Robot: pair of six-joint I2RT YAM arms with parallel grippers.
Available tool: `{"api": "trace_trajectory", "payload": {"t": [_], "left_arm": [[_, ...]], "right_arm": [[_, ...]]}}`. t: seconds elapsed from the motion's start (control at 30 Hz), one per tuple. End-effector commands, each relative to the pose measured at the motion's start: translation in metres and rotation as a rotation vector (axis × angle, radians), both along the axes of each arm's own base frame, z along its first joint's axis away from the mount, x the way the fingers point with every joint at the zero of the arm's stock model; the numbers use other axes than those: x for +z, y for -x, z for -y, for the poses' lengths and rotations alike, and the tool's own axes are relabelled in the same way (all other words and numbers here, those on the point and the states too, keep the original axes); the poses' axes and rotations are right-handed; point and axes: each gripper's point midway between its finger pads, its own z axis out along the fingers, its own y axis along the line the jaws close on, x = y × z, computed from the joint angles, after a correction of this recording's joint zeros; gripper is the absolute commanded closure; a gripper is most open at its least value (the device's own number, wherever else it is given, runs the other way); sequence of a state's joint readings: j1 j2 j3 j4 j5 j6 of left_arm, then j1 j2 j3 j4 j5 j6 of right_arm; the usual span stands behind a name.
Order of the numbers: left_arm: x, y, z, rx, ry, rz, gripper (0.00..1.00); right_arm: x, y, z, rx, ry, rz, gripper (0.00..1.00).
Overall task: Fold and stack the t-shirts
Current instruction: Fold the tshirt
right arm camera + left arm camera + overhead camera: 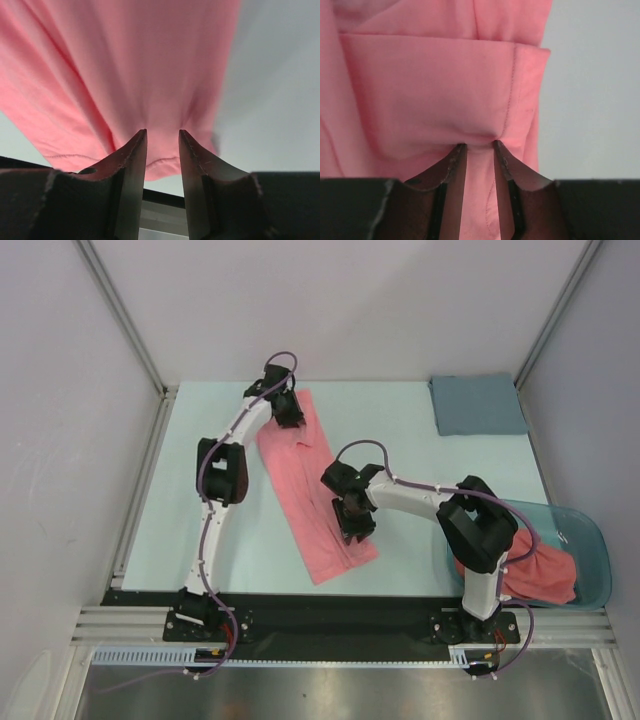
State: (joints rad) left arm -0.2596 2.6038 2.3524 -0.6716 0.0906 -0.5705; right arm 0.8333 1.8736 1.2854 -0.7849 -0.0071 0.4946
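Both arms are on the cloth now. One salmon-pink t-shirt [305, 480] lies as a long narrow strip running diagonally across the table [420, 450], far end to the left, near end towards the right arm's side. The left gripper [290, 412] sits on that far end, and its wrist view shows the jaws drawn close, pinching a gather of fabric just beside a stitched hem [512, 90]. The right gripper [355, 525] is down on the strip's right edge near the lower end; up close, the right gripper [162, 134] nips a small tuck of cloth just above the bottom edge, jaws nearly together. More t-shirts [545, 575] wait bunched in the teal tub [590, 530] at the right, well apart from the strip, and a folded grey-blue t-shirt lies at the far right corner.

This looks like the fold of the strip, with the stack already started. To do it well, both pinches need to take every layer, not just the top one, since the fabric is thin and may peel apart. The two arms should lift together and only slightly, hold the span between them taut, and carry one end over squarely so the edges meet before letting go.
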Motion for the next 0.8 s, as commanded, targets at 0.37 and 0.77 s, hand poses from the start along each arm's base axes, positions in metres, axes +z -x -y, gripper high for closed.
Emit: {"api": "trace_trajectory", "payload": {"t": [0.37, 0.77], "left_arm": [[0.133, 0.018, -0.024, -0.028, -0.061, 0.195, 0.46], [0.186, 0.249, -0.015, -0.15, -0.047, 0.131, 0.76]], "right_arm": [[0.024, -0.004, 0.027, -0.017, 0.037, 0.062, 0.55], [0.031, 0.006, 0.042, 0.001, -0.083, 0.067, 0.72]]}}
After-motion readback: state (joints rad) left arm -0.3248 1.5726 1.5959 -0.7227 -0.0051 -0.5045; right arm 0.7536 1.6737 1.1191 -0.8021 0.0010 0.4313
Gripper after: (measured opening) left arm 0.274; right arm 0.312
